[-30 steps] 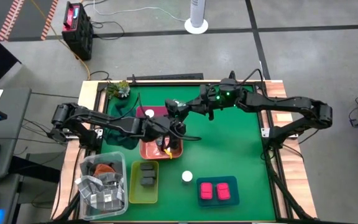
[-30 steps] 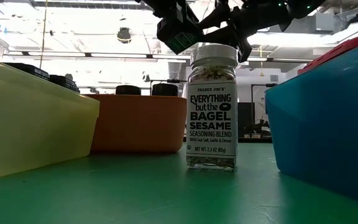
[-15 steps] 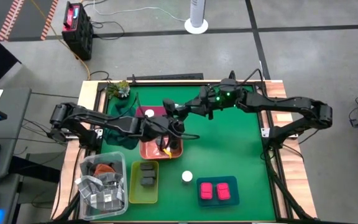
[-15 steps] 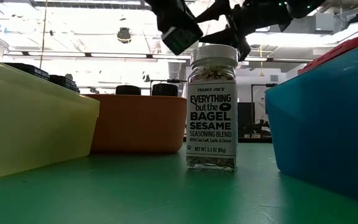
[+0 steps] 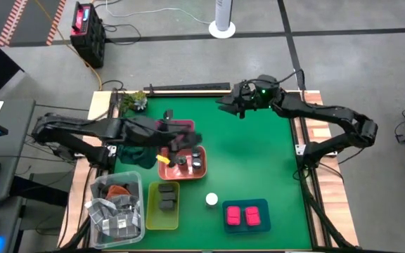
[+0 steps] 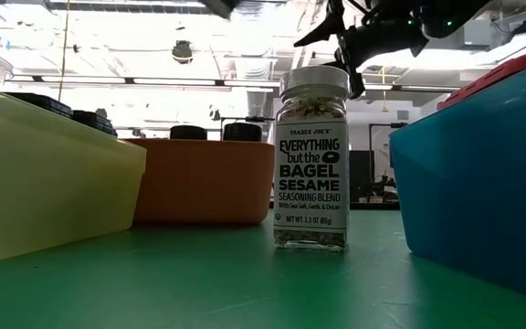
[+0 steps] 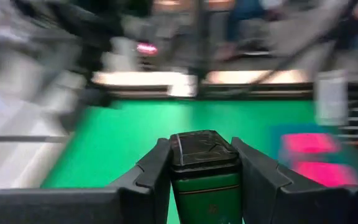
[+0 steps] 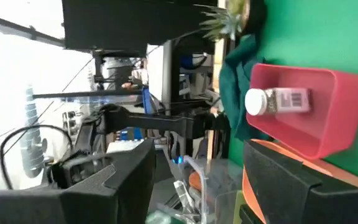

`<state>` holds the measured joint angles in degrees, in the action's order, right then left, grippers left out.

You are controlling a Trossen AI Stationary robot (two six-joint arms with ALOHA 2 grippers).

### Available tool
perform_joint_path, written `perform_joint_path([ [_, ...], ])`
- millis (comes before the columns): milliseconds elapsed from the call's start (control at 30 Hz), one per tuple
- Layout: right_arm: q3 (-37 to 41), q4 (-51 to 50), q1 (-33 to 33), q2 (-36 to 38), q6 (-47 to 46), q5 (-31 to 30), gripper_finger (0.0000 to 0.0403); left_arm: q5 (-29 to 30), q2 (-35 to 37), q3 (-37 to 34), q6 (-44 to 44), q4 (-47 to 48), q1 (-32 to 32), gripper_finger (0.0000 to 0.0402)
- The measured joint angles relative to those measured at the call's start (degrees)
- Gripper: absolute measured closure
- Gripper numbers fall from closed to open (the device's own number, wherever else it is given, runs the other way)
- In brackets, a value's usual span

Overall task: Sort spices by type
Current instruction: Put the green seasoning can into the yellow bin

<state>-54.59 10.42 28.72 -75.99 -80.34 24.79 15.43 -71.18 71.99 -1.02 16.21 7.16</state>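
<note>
My left gripper [image 5: 188, 135] is over the pink tray [image 5: 186, 126], shut on a black and green box [image 7: 204, 171]. My right gripper [image 5: 225, 105] is open and empty, raised over the far middle of the table; it also shows in the low view [image 6: 341, 41]. A white-capped jar [image 6: 311, 155] stands upright on the green table [image 5: 211, 200]. Another white-capped jar [image 8: 278, 101] lies on its side in the pink tray. Grey-lidded jars [image 5: 192, 161] stand in the orange tray [image 5: 171, 171]. Dark boxes [image 5: 166, 198] lie in the yellow tray, pink boxes [image 5: 245, 216] in the blue tray. My left gripper pinches the box between its two fingers, one on each side. The end of the box sticks out past the fingertips, pointing away from the wrist. The box is lifted clear of the table and the trays.
A clear bin of grey packets [image 5: 114, 206] stands at the near left, beside the yellow tray [image 5: 152, 214]. A small plant [image 5: 135, 100] and a dark green cloth [image 5: 133, 151] are at the far left. The blue tray [image 5: 262, 205] is near the front edge.
My left gripper has swung with the box a little toward the table's left and near edge, and has risen out of the low view. My right gripper has drawn back from beside it toward the table's far edge.
</note>
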Motion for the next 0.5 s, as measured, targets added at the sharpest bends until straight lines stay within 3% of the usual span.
perform_joint_path([
  [100, 0.00, 1.37, -1.91, 0.03, 1.81, 0.25, 0.0137, -8.56, 2.15, 0.00, 6.59, 3.78, 0.82, 0.0273],
  [267, 0.00, -0.91, -9.38, 0.03, 6.79, -1.70, 0.0137, -13.84, 4.66, -0.02, 11.85, 8.46, 5.08, 0.0273],
  [367, 0.00, -1.36, -15.44, 0.03, 9.47, -7.41, 0.0137, -13.16, 4.92, -0.02, 14.25, 10.60, 9.42, 0.0273],
  [500, -1.09, -3.01, -23.84, 0.03, 12.75, -17.89, 0.0138, -6.91, 4.60, -0.18, 15.05, 11.47, 15.73, 0.0273],
])
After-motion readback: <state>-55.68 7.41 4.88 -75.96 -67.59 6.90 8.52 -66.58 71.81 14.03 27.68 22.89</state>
